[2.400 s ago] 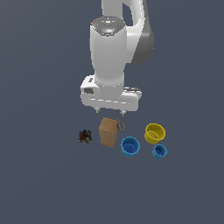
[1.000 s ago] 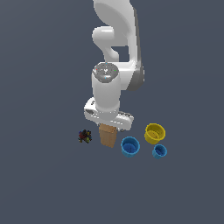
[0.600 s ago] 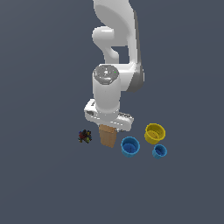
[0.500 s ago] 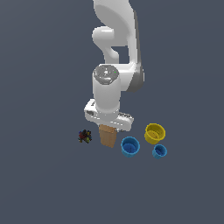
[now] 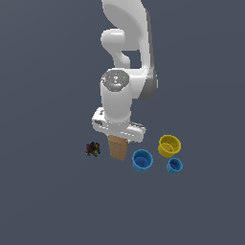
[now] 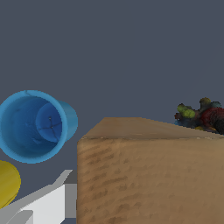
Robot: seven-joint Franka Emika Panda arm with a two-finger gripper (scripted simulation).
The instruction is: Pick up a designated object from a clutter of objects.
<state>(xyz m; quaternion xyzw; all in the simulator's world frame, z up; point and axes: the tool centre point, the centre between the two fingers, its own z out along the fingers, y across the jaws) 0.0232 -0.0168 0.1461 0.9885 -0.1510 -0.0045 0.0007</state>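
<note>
The white arm is bent down low over the clutter, and its gripper [image 5: 118, 138] sits right on top of the tan cardboard box [image 5: 117, 147], hiding the box's upper end in the exterior view. The box stands upright on the dark grey floor [image 5: 52, 201]. From the wrist, the box [image 6: 148, 175] fills the lower right of the frame, with one pale finger [image 6: 48, 203] lying against its side; the other finger is out of sight, so I cannot tell whether the jaws have actually clamped onto it.

Just to the exterior view's right of the box is a larger blue cup [image 5: 142, 160], near but apart from it. Further right sit a yellow cup [image 5: 169, 145] and a smaller blue cup [image 5: 174, 165], close together. On the exterior view's left, a small dark multicoloured lump [image 5: 92, 149] lies a little way off from the box.
</note>
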